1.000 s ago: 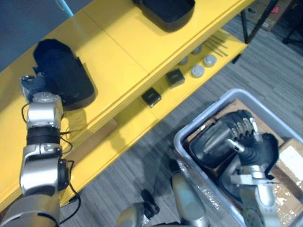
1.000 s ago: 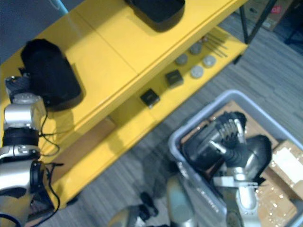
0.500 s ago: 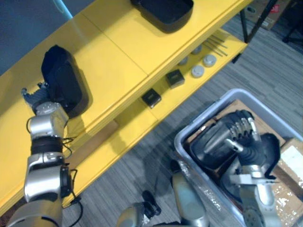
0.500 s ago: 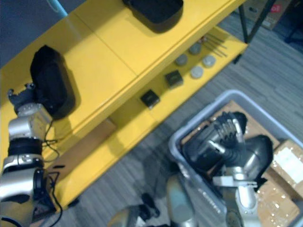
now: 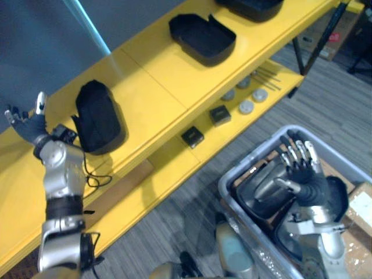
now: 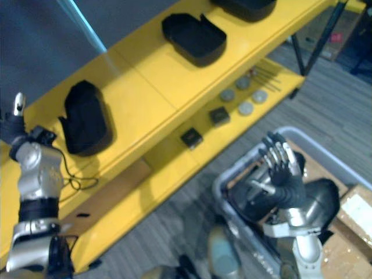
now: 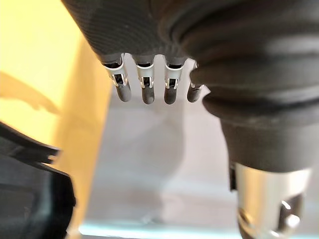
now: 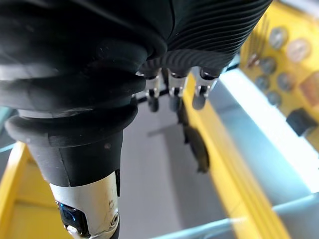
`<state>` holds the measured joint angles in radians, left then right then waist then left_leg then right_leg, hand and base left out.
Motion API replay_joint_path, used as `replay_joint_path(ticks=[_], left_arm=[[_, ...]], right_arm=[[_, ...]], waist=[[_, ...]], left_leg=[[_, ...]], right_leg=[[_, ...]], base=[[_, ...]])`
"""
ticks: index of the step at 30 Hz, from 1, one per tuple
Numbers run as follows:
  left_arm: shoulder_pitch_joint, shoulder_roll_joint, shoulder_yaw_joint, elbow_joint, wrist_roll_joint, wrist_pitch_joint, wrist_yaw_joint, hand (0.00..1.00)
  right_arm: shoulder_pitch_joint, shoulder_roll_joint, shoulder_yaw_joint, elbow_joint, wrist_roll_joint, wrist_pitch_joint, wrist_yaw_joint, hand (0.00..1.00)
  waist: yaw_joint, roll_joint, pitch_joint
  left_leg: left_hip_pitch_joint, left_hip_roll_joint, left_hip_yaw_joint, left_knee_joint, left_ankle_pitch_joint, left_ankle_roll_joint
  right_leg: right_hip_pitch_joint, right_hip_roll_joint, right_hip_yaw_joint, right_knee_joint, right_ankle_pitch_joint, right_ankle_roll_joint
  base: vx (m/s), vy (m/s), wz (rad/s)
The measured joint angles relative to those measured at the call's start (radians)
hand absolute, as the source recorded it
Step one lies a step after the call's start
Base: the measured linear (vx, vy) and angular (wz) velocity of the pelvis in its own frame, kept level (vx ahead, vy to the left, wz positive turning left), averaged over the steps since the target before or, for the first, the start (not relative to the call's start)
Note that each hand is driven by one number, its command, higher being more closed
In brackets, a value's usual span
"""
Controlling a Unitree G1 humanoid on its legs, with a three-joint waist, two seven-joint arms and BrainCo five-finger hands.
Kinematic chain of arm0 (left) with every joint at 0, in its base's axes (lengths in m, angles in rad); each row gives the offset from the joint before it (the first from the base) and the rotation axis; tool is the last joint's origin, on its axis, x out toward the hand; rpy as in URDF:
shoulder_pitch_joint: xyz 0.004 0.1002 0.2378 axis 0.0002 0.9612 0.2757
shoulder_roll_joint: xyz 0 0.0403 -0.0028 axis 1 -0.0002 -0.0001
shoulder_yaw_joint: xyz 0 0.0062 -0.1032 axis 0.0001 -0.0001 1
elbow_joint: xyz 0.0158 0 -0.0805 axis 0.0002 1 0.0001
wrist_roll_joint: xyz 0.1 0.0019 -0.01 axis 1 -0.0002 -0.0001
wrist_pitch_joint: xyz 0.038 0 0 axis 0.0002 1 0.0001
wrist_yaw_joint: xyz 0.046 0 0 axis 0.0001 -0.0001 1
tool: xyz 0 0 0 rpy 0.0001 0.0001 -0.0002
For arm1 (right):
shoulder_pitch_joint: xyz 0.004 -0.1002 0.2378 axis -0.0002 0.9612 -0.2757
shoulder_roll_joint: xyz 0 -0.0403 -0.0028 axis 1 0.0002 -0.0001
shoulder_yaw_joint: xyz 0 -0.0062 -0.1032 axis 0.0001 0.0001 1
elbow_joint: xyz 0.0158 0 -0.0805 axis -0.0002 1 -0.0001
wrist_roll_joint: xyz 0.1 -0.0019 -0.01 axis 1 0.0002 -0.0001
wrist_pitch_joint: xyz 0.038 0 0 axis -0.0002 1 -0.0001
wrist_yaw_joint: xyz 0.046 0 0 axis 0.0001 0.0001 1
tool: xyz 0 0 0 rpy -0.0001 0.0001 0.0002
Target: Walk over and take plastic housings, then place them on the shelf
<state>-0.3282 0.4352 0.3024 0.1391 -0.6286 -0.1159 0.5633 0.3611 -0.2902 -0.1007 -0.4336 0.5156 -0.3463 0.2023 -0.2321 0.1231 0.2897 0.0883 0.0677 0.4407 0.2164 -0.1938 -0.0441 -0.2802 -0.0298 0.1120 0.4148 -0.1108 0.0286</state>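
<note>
A yellow shelf unit runs diagonally across the carpeted floor [image 5: 325, 99]. It has a broad upper shelf [image 5: 151, 87] and a narrower lower shelf [image 5: 174, 163] in front of it.

A grey bin [image 5: 244, 154] stands on the floor off the lower shelf's right end. It contains dark plastic housings [image 5: 258, 195] and cardboard [image 5: 360, 203].

Three more black housings lie on the upper shelf. The left housing [image 5: 100, 116] lies near the shelf's left end with its hollow side up. The middle housing [image 5: 202, 38] lies with its hollow side up. The far housing [image 5: 250, 6] lies towards the right end and is cut off by the view.

The left hand [image 5: 26, 119] is raised over the left end of the upper shelf, beside the left housing and apart from it. Its fingers [image 7: 144, 87] are straight and spread, and it holds nothing.

The right hand [image 5: 299, 165] is above the housings in the bin. Its fingers [image 8: 173, 92] are straight and slightly fanned, and nothing is in its grasp. Whether the palm touches a housing cannot be told.

On the lower shelf, towards its right end, are two small black blocks [image 5: 192, 137], a cluster of grey discs [image 5: 247, 106] and a few thin rods [image 5: 267, 72].
</note>
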Motion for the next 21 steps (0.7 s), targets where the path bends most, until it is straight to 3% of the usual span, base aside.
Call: replay_joint_path(ticks=[2,6,14,18,21], left_arm=[[0.16,-0.048,-0.002,-0.137,0.002,0.0,-0.096,0.0],[0.382,-0.138,-0.046,-0.243,0.068,0.025,-0.194,0.0],[0.525,-0.21,-0.097,-0.246,0.137,0.102,-0.354,0.0],[0.518,-0.21,-0.162,-0.243,0.176,0.089,-0.391,0.0],[0.465,-0.21,-0.188,-0.21,0.244,0.018,-0.34,0.0]], right_arm=[[0.028,0.019,-0.001,-0.023,-0.001,0.001,0.0,0.0],[0.073,0.047,-0.025,-0.032,0.0,0.004,0.01,0.0],[0.09,0.084,-0.048,0.005,0.01,0.004,0.022,0.0],[0.096,0.097,-0.068,0.052,0.022,0.004,0.022,0.0],[0.094,0.097,-0.078,0.091,0.025,0.001,0.021,0.0]], waist=[[0.008,-0.006,-0.03],[0.044,-0.012,-0.049],[0.074,-0.028,-0.058],[0.079,-0.032,-0.059],[0.078,-0.034,-0.058]], left_leg=[[0.001,-0.002,-0.017,-0.001,0.014,0.012],[0.018,-0.002,-0.028,-0.017,0.026,0.02],[0.014,-0.026,-0.086,-0.075,0.046,0.027],[0.014,-0.035,-0.103,-0.092,0.048,0.029],[0.015,-0.044,-0.105,-0.111,0.051,0.037]], right_leg=[[0.014,-0.007,-0.012,-0.021,-0.004,0.003],[0.057,-0.021,-0.05,-0.057,-0.008,0.0],[0.074,-0.045,-0.09,-0.111,0.024,0.012],[0.084,-0.053,-0.097,-0.144,0.049,0.018],[0.084,-0.054,-0.1,-0.158,0.061,0.024]], base=[[0.03,0.002,0.23],[0.0,0.011,0.23],[-0.03,0.036,0.17],[-0.03,0.054,0.02],[-0.01,0.017,0.0]])
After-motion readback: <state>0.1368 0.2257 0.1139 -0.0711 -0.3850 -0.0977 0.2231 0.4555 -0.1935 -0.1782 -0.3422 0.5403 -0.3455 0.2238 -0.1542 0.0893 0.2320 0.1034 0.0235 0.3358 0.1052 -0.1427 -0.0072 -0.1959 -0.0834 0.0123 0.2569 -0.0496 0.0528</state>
